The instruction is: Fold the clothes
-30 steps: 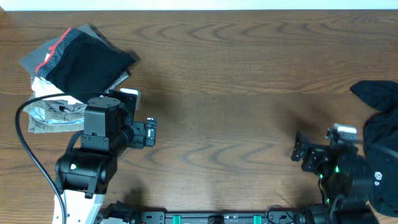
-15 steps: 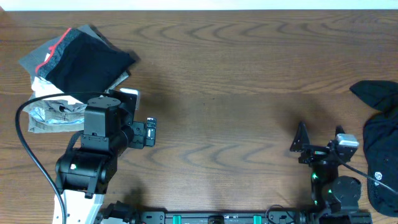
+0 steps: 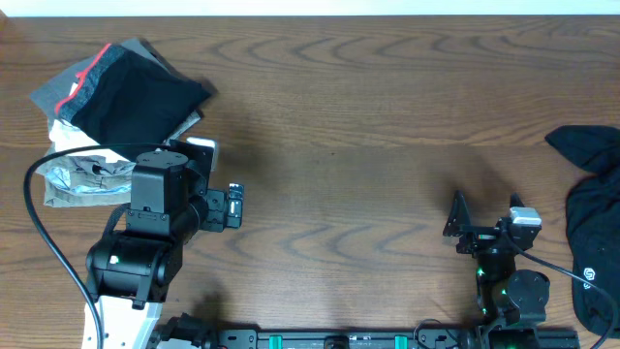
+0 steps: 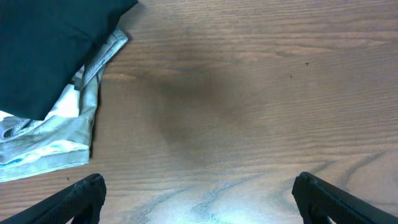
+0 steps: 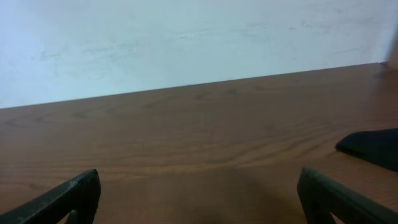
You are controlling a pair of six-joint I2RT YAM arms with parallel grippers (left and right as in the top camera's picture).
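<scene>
A stack of folded clothes (image 3: pixel 116 97) lies at the table's far left, a black garment on top, grey, red-trimmed and pale ones beneath; its edge shows in the left wrist view (image 4: pixel 50 81). An unfolded black garment (image 3: pixel 593 233) lies at the right edge; a corner shows in the right wrist view (image 5: pixel 373 148). My left gripper (image 3: pixel 234 206) is open and empty over bare wood, just right of the stack (image 4: pixel 199 199). My right gripper (image 3: pixel 457 221) is open and empty, left of the black garment, tilted up toward the wall (image 5: pixel 199 199).
The wooden table (image 3: pixel 368 126) stretches between the two arms. A black cable (image 3: pixel 39 223) loops beside the left arm base. A white wall (image 5: pixel 186 37) stands behind the table's far edge.
My right arm has barely shifted but has turned its gripper, now pointing up and away. The left arm has not moved.
</scene>
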